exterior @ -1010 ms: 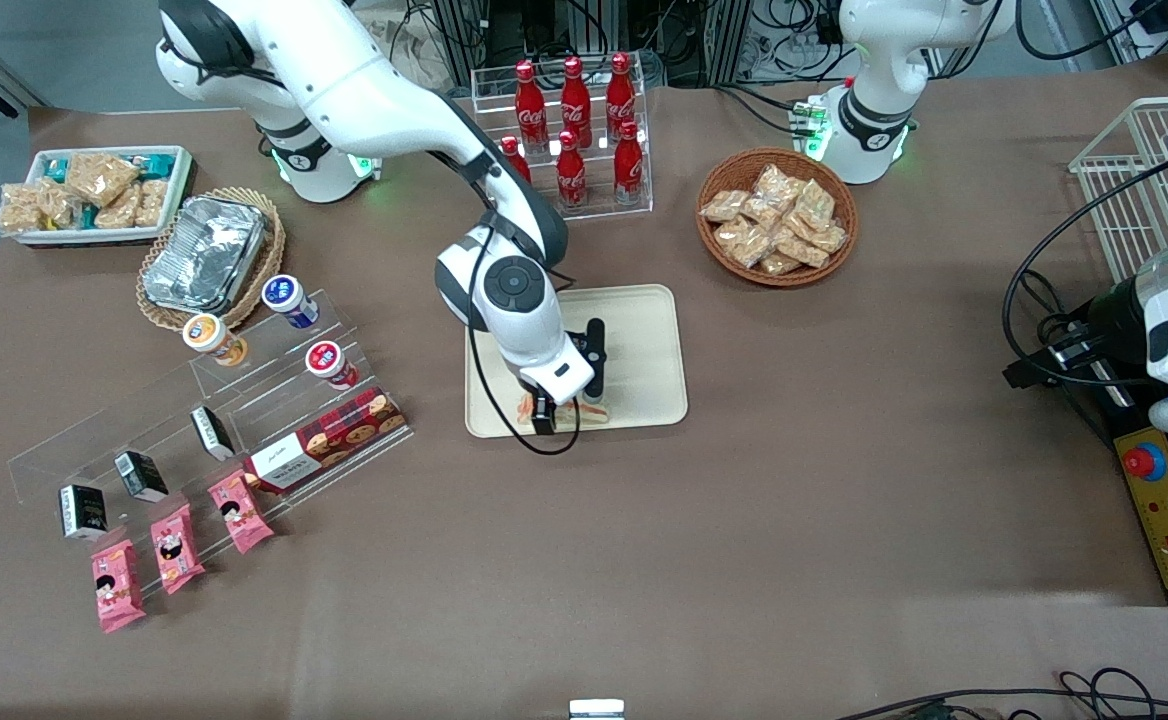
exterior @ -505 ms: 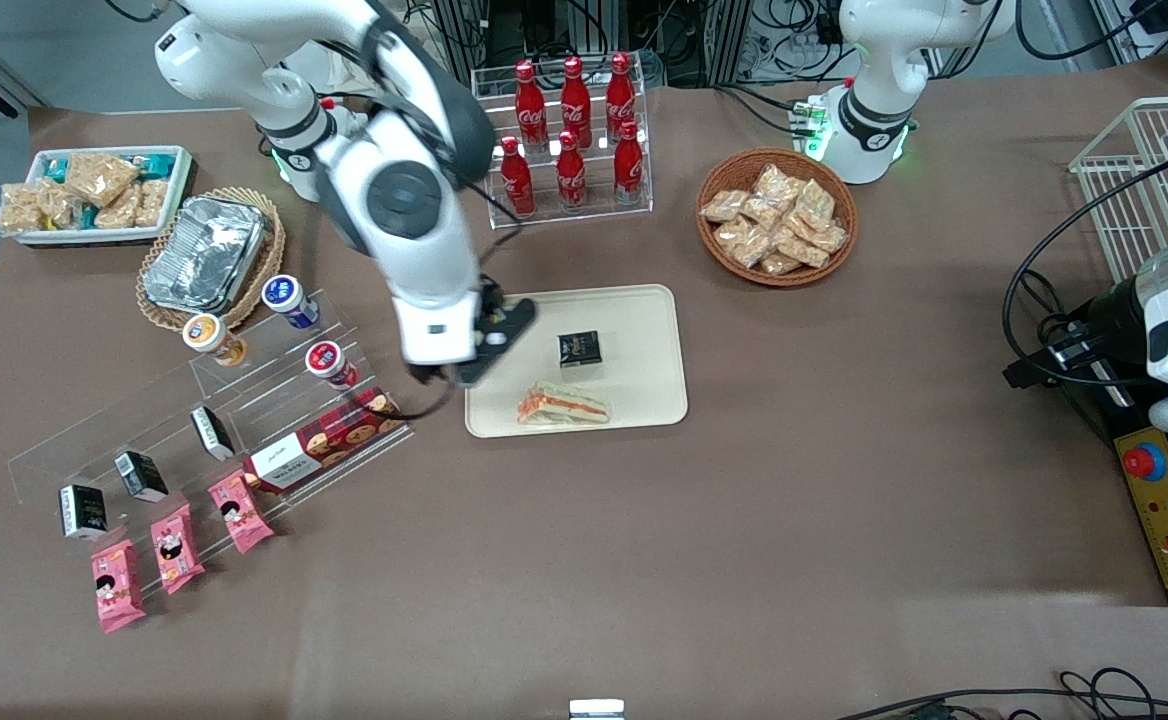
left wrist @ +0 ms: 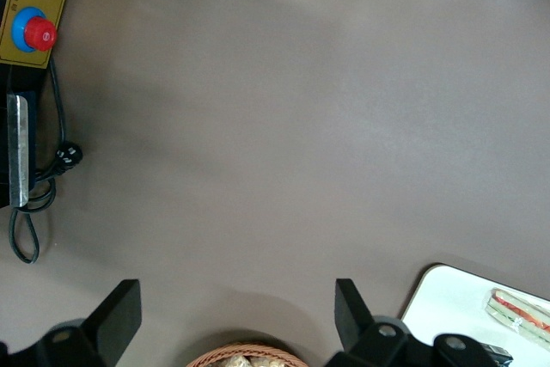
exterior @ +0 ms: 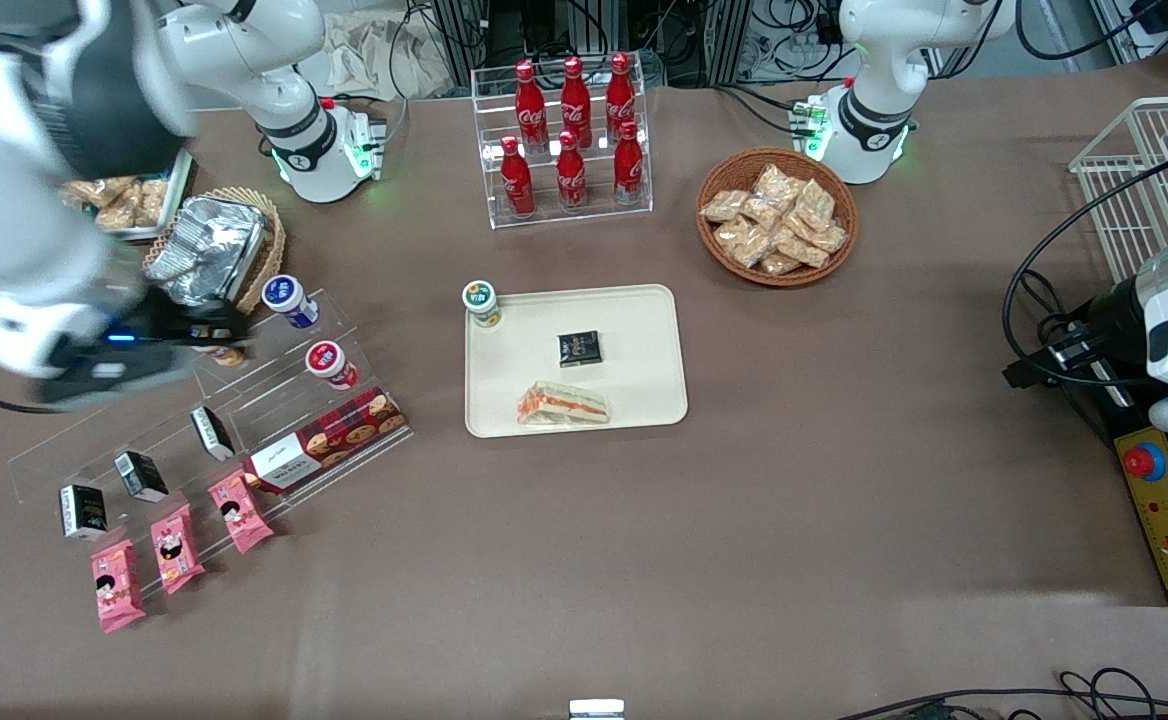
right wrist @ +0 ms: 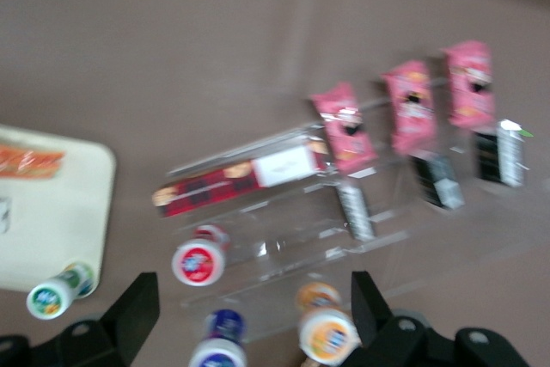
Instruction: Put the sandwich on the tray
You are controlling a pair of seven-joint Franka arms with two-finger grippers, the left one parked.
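One clear-wrapped sandwich wedge (exterior: 563, 405) lies lengthwise on the cream rectangular tray (exterior: 644, 330), well apart from the empty, spread gripper (right wrist: 253, 311) above the acrylic snack rack (exterior: 274, 400).

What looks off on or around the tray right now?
Mostly tidy: the sandwich lies flat on the tray, beside a small black packet. One oddity: a green-lidded cup sits at the tray's corner, straddling the rim. The gripper, jaws open, hangs above the acrylic snack rack.
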